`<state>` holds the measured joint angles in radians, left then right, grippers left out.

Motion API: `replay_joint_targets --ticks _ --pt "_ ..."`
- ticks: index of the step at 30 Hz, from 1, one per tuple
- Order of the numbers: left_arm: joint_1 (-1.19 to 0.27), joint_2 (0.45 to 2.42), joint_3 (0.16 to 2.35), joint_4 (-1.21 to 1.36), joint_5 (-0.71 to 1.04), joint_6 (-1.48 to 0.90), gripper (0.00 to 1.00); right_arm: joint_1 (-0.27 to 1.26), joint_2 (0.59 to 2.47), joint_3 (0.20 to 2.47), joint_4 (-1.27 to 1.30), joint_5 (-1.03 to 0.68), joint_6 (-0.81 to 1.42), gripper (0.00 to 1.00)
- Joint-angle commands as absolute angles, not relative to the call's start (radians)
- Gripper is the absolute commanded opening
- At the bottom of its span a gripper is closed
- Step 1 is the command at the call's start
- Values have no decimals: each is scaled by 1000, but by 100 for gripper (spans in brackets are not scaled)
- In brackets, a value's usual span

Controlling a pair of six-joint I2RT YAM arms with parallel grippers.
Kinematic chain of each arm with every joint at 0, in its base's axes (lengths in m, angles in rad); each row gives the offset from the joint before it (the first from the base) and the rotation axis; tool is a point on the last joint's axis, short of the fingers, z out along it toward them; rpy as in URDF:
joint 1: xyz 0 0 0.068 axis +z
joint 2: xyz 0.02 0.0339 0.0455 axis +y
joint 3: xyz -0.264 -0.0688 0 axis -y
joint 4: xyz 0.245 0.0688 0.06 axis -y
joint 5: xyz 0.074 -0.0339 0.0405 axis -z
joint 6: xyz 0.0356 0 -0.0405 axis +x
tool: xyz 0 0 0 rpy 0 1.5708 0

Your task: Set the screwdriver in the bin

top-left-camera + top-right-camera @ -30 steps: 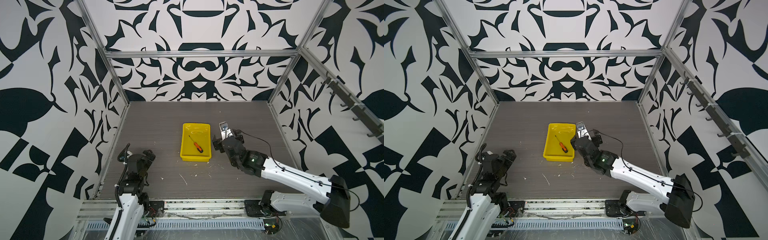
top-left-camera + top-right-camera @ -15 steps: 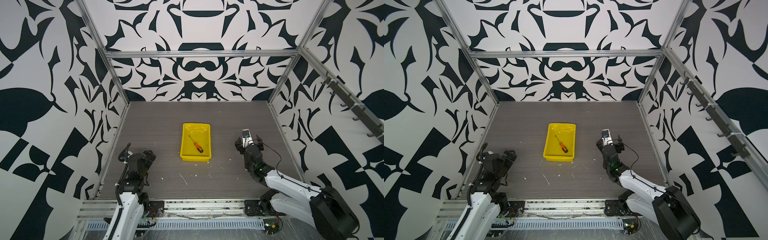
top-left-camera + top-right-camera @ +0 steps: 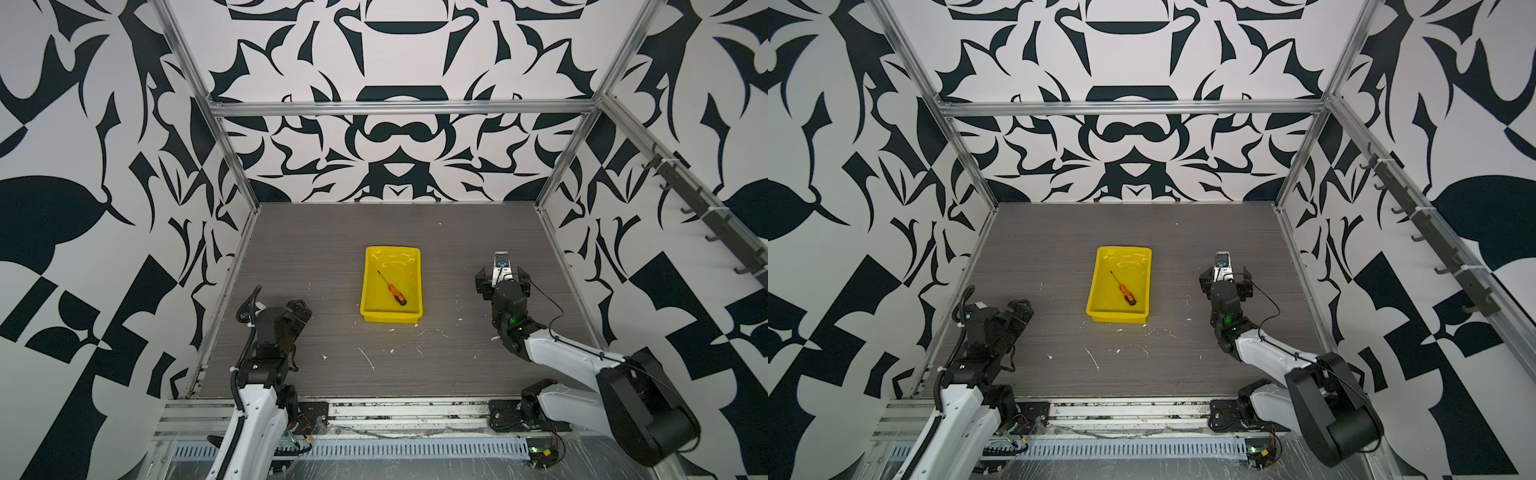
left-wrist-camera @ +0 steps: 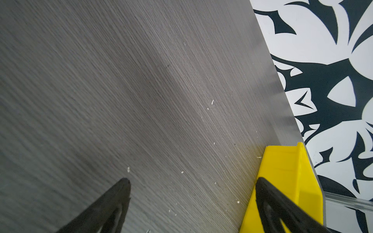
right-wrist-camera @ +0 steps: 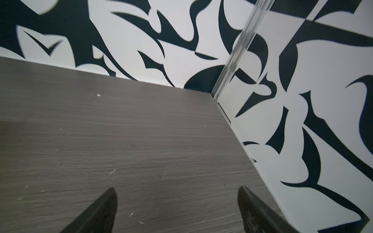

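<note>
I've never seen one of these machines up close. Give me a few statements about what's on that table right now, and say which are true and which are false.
1. The screwdriver lies inside the bin. True.
2. The right end effector grips the screwdriver. False: it is open and empty, apart from the bin and to its right in both top views.
3. The bin is blue. False: it is yellow.
4. The screwdriver's handle is orange. True.
5. The left end effector is shut. False: its fingers stand apart with nothing between them.
</note>
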<state>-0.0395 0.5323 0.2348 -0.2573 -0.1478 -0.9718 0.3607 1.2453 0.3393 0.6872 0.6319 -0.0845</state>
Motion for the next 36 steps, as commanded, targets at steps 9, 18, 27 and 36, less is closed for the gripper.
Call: replay_joint_targets --ticks 9,18,27,36 --pt "-41 553 216 -231 -142 -983 99 314 1445 391 809 779 -24 100" --pt "-41 666 227 -156 -141 -984 99 258 1527 408 849 750 14 100" --pt "-41 815 260 -71 -55 -941 99 129 1518 380 852 415 55 100" --pt "-41 779 248 -61 -62 -930 99 131 1568 333 984 401 32 100"
